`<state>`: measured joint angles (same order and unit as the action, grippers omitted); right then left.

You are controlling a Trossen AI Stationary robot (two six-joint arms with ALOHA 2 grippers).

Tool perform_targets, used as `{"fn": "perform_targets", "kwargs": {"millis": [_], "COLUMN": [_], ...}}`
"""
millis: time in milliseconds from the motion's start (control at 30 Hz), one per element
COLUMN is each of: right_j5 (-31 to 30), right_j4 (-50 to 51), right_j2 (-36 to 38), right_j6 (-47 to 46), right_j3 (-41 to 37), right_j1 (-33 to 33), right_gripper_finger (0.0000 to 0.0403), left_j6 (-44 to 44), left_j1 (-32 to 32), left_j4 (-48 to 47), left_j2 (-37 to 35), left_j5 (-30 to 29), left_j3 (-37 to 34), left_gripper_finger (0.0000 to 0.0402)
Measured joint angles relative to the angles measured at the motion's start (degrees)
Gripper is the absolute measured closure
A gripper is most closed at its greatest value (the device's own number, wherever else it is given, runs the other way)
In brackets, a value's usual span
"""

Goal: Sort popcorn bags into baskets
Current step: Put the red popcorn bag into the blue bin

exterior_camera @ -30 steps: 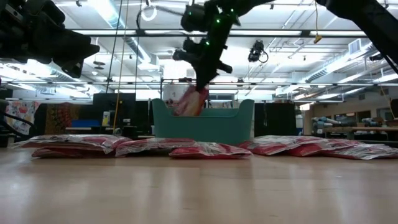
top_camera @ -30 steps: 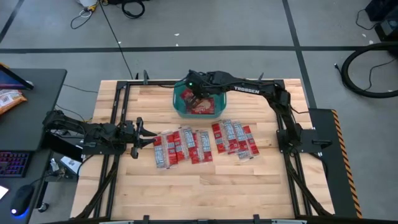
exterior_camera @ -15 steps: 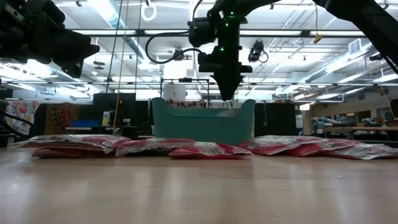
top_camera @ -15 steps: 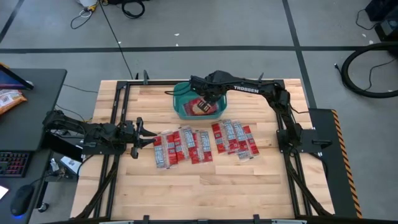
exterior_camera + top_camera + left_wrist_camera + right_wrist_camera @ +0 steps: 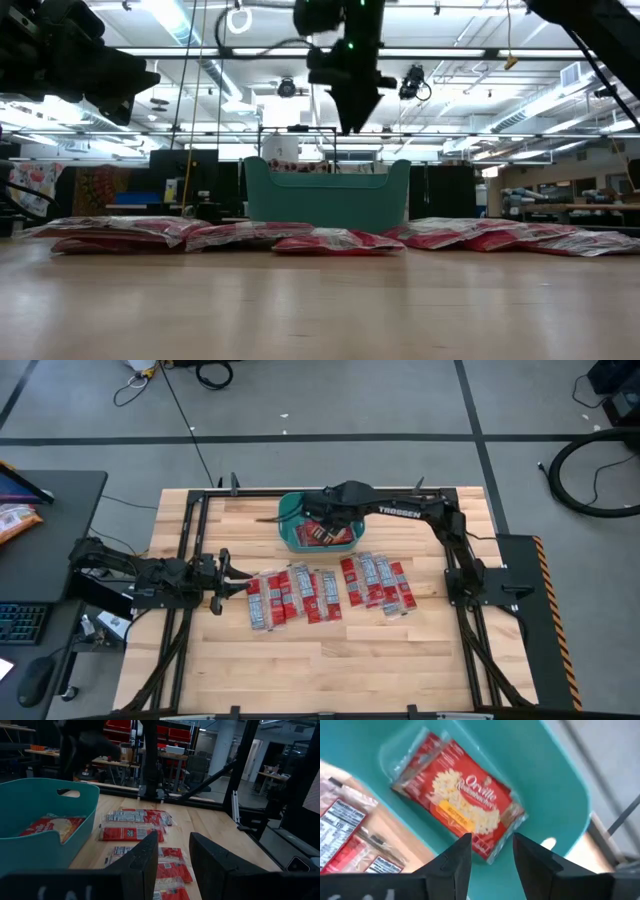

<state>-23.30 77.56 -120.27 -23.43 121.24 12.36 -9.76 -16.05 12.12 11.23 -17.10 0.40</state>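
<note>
The teal basket (image 5: 290,536) stands at the table's far middle. At least two red popcorn bags lie overlapping on its bottom, also seen in the left wrist view. My right gripper (image 5: 491,840) hangs open above the basket (image 5: 325,195), and nothing is between its fingers. Several more popcorn bags lie overlapping on the wood in two groups, a left one (image 5: 290,595) and a right one (image 5: 377,582). My left gripper (image 5: 240,582) waits open, well above the table's left part, pointing at the left group.
A dark desk at the left carries an orange snack bag (image 5: 15,520) and a keyboard. Black frame rails run along the table's edges. Bare wood (image 5: 330,660) lies between the bags and the near edge.
My right gripper has opened and let go of the popcorn bag, which it held tilted over the basket's left part. The bag now lies flat inside the basket. The gripper has moved toward the table's right over the basket, then up.
</note>
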Motion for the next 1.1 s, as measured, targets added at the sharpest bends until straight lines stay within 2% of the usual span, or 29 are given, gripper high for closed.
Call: {"fn": "perform_targets", "kwargs": {"millis": [167,567,767,1000,1100], "right_j5": [-5.1,-5.2,-5.3,1.4,2.2], "right_j4": [-1.7,-2.9,-2.7,2.5,5.6], "right_j2": [0.0,0.0,0.0,-0.1,0.4], "right_j6": [2.0,-3.3,-8.9,-16.3,-20.1], "right_j3": [0.0,-3.7,-8.2,-16.3,-19.6], "right_j1": [-4.7,-16.3,-21.3,-24.6,-25.4], "right_gripper_finger": [0.0255,0.0256,0.0256,0.0256,0.0256], "left_j6": [0.0,0.0,0.0,0.0,0.0], "left_j1": [0.0,0.0,0.0,0.0,0.0], "left_j4": [0.0,0.0,0.0,0.0,0.0], "left_j2": [0.0,0.0,0.0,0.0,0.0], "left_j5": [0.0,0.0,0.0,0.0,0.0], "left_j3": [0.0,0.0,0.0,0.0,0.0], "left_gripper_finger": [0.0285,0.0285,0.0285,0.0285,0.0285]}}
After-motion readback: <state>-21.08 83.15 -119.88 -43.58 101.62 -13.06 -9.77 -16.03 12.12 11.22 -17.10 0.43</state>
